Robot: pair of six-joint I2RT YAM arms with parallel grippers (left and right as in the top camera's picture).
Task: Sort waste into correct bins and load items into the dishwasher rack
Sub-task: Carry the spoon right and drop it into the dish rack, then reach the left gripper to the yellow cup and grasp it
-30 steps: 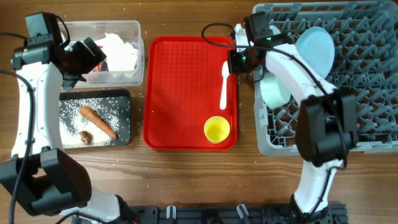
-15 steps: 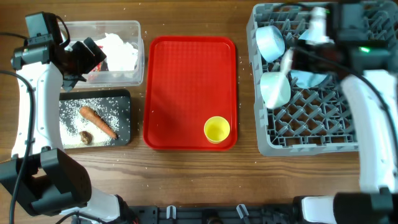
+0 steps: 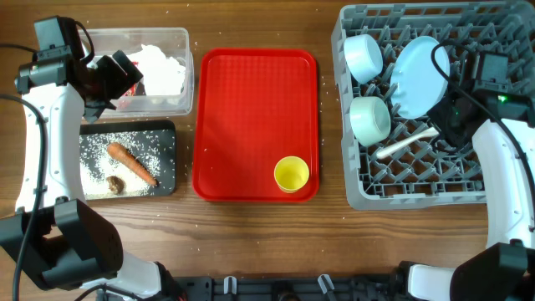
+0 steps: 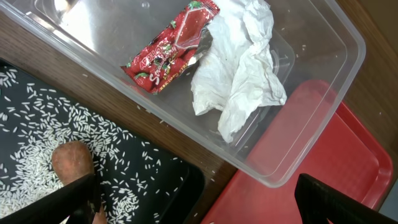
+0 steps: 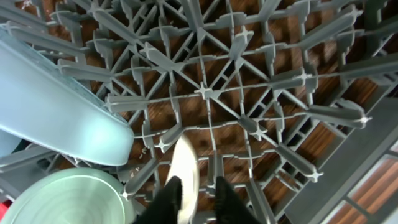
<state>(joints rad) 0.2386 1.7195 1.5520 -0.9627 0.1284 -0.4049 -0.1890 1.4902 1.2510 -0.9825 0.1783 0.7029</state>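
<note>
The white spoon is above the floor of the grey dishwasher rack, beside the mint-green bowl, the pale blue bowl and the pale blue plate. My right gripper hovers low at the spoon's end. In the right wrist view the spoon lies between its slightly parted fingers. The yellow cup stands on the red tray. My left gripper is wide open and empty over the clear tub, which holds the red wrapper and tissue.
The black tray below the tub holds scattered rice, the carrot piece and the brown lump. A few rice grains lie on the wooden table around the trays. The rack's upright pegs surround my right gripper.
My right arm has carried the spoon from the red tray across to the rack and is letting it go above the rack floor. The left arm has not moved.
</note>
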